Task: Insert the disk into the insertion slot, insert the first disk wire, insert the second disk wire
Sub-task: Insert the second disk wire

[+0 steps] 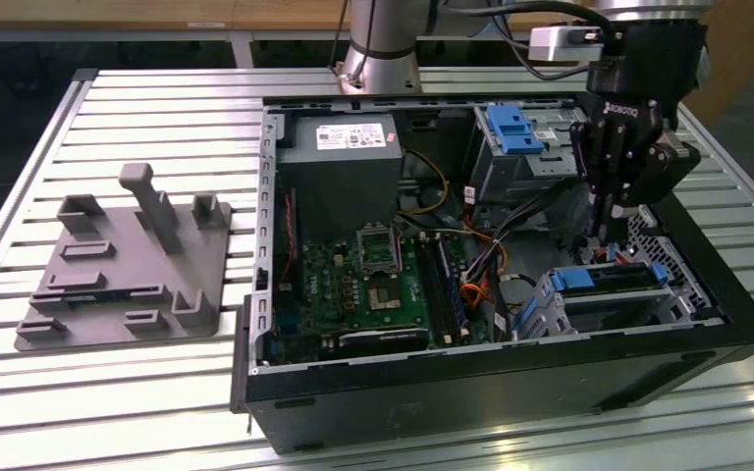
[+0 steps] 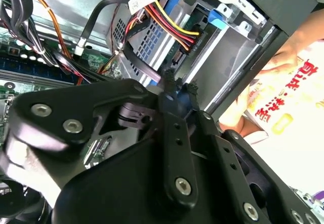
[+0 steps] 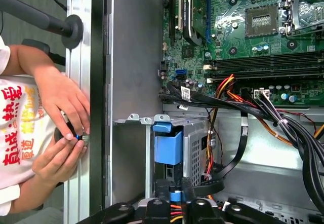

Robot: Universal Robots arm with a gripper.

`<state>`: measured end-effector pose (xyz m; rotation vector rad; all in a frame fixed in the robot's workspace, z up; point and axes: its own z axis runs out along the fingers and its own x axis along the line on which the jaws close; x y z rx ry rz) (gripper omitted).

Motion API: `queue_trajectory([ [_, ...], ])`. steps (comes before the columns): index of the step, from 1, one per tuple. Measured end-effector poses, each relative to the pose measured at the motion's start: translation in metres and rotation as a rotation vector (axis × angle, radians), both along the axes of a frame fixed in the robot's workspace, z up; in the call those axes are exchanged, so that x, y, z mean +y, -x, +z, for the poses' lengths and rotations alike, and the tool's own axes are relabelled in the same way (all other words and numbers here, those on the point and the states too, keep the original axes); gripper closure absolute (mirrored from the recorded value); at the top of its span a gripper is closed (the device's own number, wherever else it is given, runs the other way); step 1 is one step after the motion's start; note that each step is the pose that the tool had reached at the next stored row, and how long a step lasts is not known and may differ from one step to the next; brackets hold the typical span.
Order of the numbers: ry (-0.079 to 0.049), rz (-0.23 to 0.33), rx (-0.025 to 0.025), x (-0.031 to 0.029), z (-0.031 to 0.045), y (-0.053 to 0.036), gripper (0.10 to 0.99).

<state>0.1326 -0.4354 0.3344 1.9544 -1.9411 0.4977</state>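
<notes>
Down inside the open computer case [image 1: 482,388] on the slatted tabletop [image 1: 129,392], the end effector [image 1: 609,234] reaches to just above the insertion slot [image 1: 550,312], which sits low in the case toward the exterior view's right. The disk [image 1: 617,279] lies seated in that slot, its blue carrier showing along the cage's upper edge. In the second wrist view the end effector is part open around the end of a flat black disk wire [image 2: 132,57] that curves in beside the perforated cage wall. A bundle of yellow, red and black wires [image 2: 172,19] runs to a connector just beyond it. The motherboard [image 1: 370,285] and the grey power supply [image 1: 345,157] lie further toward the exterior view's left. Outside the case wall, in the first wrist view, a person's hands [image 3: 66,107] hold a small dark object
</notes>
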Motion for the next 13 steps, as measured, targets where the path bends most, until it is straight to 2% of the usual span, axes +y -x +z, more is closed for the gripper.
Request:
queue_trajectory([
  [1,-0.002,0.0,-0.0002,0.0,0.0,0.0,0.824],
  [2,-0.003,0.0,-0.0004,0.0,0.0,0.0001,0.886],
  [7,-0.009,0.0,-0.0007,0.0,-0.0001,0.0002,0.886],
  [11,-0.008,0.0,-0.0007,0.0,0.0,0.0002,0.886],
  [13,-0.001,0.0,-0.0002,0.0002,0.0001,0.0002,0.886],
])
